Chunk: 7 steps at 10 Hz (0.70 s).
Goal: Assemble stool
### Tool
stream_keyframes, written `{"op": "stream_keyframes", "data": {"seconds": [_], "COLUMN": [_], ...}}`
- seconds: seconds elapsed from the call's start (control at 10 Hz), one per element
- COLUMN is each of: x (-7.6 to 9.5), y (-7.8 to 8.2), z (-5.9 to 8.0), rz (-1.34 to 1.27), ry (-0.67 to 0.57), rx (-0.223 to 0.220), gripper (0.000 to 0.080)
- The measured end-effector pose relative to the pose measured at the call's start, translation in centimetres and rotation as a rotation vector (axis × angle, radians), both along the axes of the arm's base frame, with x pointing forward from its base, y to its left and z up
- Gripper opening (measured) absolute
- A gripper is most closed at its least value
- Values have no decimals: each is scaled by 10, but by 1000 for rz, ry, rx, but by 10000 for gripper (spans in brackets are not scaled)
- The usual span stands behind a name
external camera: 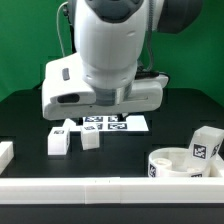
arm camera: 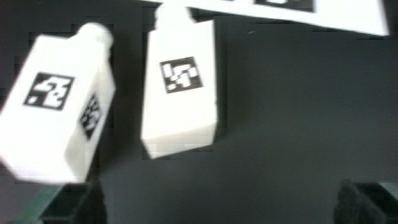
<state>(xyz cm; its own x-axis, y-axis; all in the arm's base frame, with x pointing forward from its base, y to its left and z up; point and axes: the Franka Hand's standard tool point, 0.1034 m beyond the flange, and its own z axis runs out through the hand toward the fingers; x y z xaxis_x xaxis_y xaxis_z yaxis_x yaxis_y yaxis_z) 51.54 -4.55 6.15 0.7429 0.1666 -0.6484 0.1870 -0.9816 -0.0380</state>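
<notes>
The wrist view shows what the arm's bulk hides from outside. The gripper has its jaws wide apart with nothing between them, and its dark fingertips show over bare black surface. Beyond them two stool legs lie flat, tags up, side by side with a narrow dark gap between them. The first leg reaches close to the marker board, and the second leg lies beside it, slightly tilted against it.

Only the exterior view takes in the rest. The arm fills the middle, hanging over those two legs. The seat sits low at the exterior view's right, well apart from them. The third leg stands upright at the seat's far side (on the seat or just behind it, I cannot tell).

The table is matt black, and a green wall stands behind it.

A long white rail runs along the front edge, and a short white block sits at the exterior view's left edge. Open black surface lies between the two legs and the rail, and also between the second leg and that block.
</notes>
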Motion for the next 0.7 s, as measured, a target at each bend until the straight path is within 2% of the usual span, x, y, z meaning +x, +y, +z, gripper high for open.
{"op": "stream_keyframes", "data": {"seconds": [0.1,0.2,0.6,0.7], "x": [-6,-11,-12,-18], "y": [-3,-6,-4,-4], "z": [-3,-7,-8,-8], "rz": [67,69,72,62], "ry": [-24,-21,5,70], "rx": [32,39,36,18], "gripper": [650,650,650,650]}}
